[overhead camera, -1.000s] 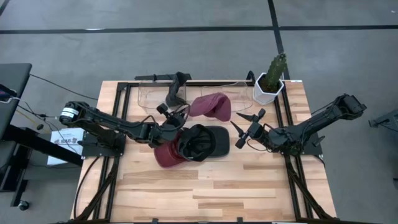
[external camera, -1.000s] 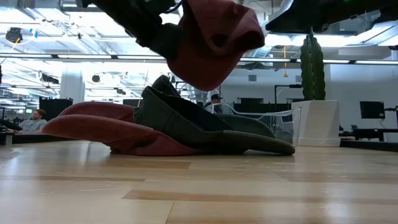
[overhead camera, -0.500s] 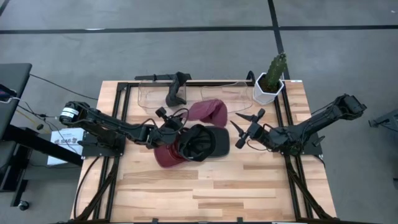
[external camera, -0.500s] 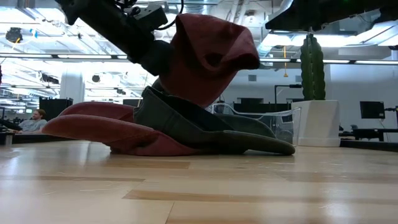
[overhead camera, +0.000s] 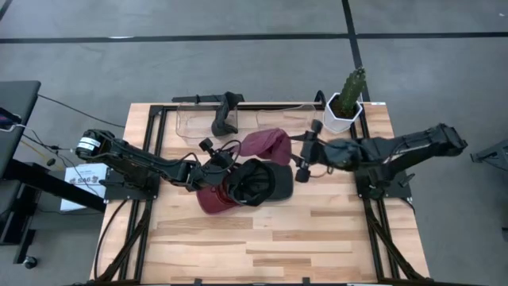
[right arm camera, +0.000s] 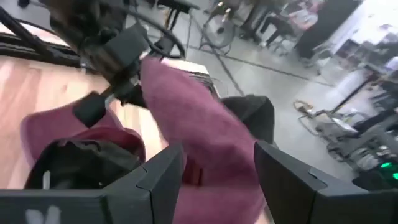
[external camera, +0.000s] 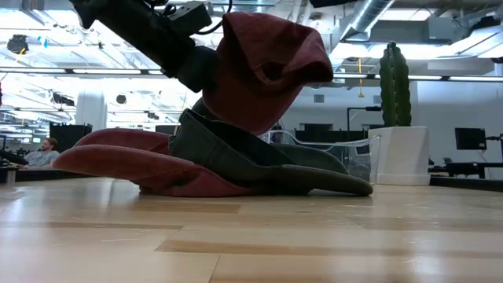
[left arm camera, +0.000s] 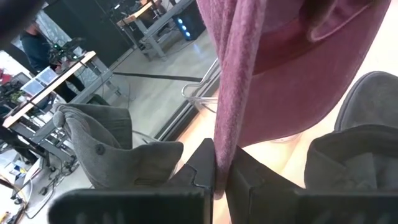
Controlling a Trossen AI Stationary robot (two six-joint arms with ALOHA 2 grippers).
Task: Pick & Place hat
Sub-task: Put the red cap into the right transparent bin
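Left arm stretches low from the counter's left edge toward the middle; left gripper has jaws clenched on the maroon hat, held tilted just above the dark hat and red hat piled mid-counter. Right arm reaches in from the right edge; right gripper, jaws released, sits just beside the maroon hat.
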